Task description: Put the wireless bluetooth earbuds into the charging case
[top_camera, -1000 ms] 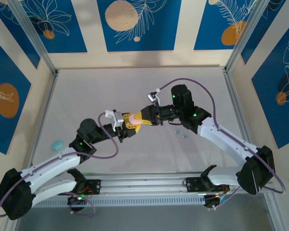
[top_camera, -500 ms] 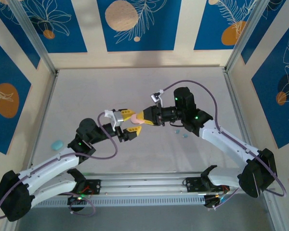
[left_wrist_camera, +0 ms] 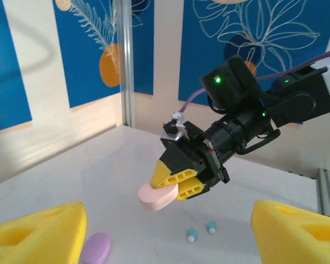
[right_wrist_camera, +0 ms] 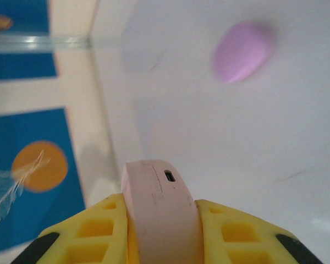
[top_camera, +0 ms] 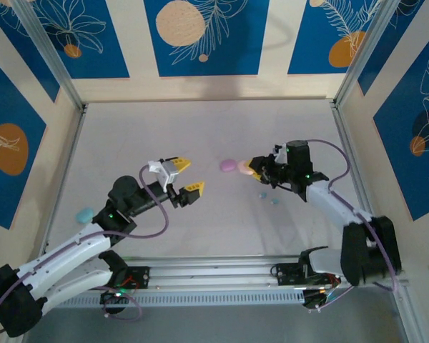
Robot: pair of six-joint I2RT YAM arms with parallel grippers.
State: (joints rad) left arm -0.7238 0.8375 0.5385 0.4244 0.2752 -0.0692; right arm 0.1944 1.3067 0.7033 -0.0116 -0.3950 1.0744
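Observation:
A peach-pink charging case hangs above the table, pinched between the yellow fingers of my right gripper. In the right wrist view the case is closed, its port facing the camera, with the gripper shut on it. My left gripper stands open and holds nothing, well to the left of the case. In the left wrist view its fingers frame the scene. Two light blue earbuds lie on the table just below the right gripper.
A purple case lies on the table between the grippers. A light blue case sits near the left wall. A metal frame and patterned walls bound the table.
My left gripper opened, let go of the pink case and drew back left. The right gripper carried the case off to the right, uncovering the purple case.

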